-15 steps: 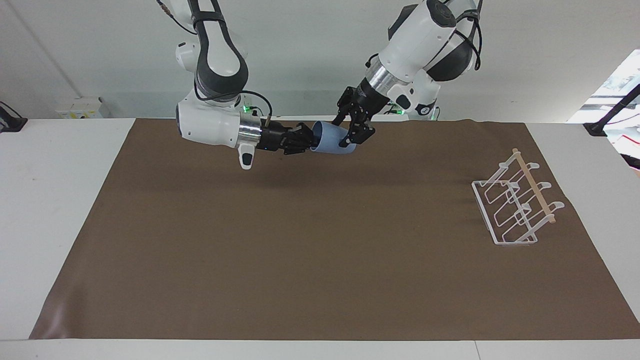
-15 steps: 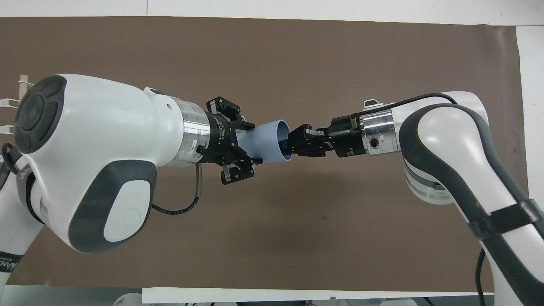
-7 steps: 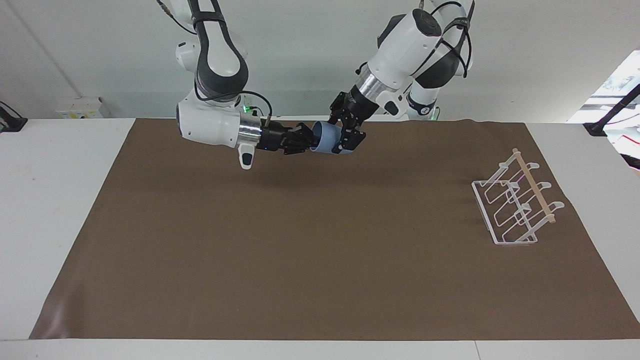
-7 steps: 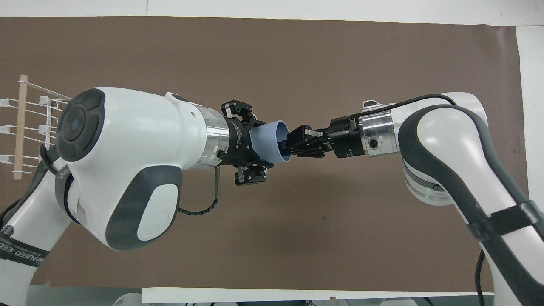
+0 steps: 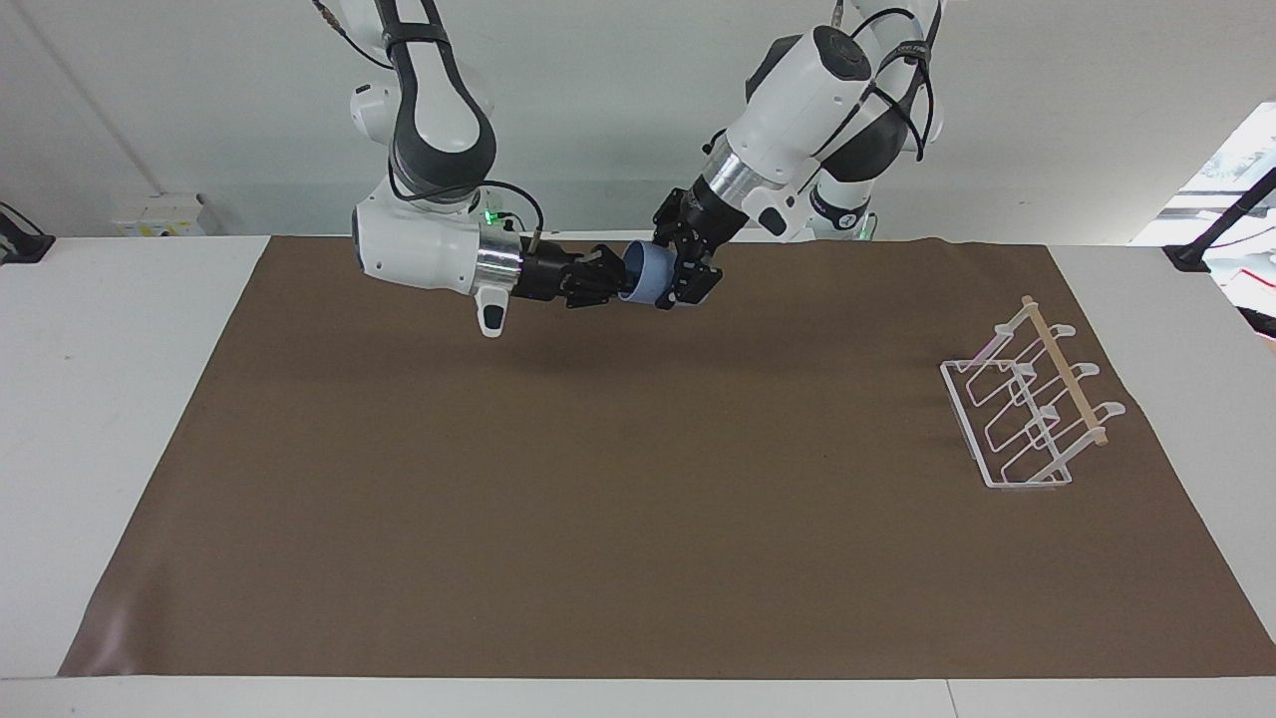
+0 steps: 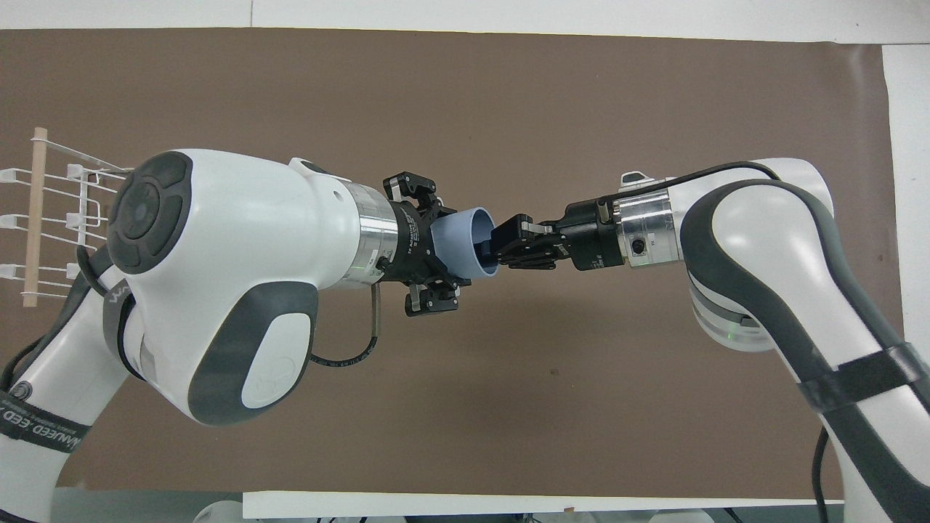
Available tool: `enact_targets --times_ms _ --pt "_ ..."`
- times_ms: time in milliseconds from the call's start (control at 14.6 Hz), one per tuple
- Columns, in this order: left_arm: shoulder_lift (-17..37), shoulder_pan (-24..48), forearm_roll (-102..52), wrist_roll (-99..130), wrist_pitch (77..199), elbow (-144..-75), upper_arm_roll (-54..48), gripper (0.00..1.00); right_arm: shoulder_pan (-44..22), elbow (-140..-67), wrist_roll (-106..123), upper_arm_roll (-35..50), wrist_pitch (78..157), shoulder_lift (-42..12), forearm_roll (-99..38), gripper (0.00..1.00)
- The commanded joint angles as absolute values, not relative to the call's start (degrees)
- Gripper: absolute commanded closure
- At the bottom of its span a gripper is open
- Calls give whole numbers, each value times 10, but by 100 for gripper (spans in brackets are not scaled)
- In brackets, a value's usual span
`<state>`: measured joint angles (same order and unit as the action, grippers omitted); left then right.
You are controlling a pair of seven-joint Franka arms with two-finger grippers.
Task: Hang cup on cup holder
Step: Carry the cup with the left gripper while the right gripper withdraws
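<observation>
Right gripper [image 5: 610, 276]: clenched on rim of small light-blue plastic tumbler [image 5: 646, 276], midair. Left gripper [image 5: 686, 280]: straddling tumbler, grip unclear. Advice: confirm left grip before right lets go.

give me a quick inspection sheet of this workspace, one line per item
surface: white table under a brown mat, flat.
cup: light-blue cup held in the air on its side over the middle of the mat, between the two grippers.
cup holder: white wire rack with a wooden rod, on the mat at the left arm's end, no cup on it.
clutter: nothing seen.
left gripper: around the cup's base end, fingers on either side of it.
right gripper: shut on the cup's rim, one finger inside the mouth.
cables: black cables along both arms, off the mat.
surroundings: white wall, small box by the wall.
</observation>
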<state>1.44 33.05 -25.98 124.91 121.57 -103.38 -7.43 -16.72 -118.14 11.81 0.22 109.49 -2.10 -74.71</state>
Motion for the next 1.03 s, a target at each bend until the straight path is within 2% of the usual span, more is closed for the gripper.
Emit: enact_targets --times_ms 0,68,342,547,684,821,958 --pt "33 325 -260 1232 1161 -998 -69 69 -165 -1173 106 10 1091 -12 -759 5" --pt "31 320 -260 1231 1154 -996 -68 69 -164 -1166 106 9 1092 -16 -752 1" --pt "19 302 -215 1231 1101 -995 -67 70 -120 -1143 107 5 1145 -24 -719 1" --pt "15 288 -127 1230 1053 -995 -67 75 -57 -1131 108 4 1198 -23 -589 1" --pt "1 287 -17 1181 993 -1005 -68 76 -12 -1115 110 7 1188 -25 -473 1" --pt "-14 273 85 1113 934 -1027 -68 77 -1 -1086 106 4 1164 -19 -337 1" --pt "-12 254 184 1022 902 -1028 -68 85 15 -1039 103 3 1119 -20 -203 1"
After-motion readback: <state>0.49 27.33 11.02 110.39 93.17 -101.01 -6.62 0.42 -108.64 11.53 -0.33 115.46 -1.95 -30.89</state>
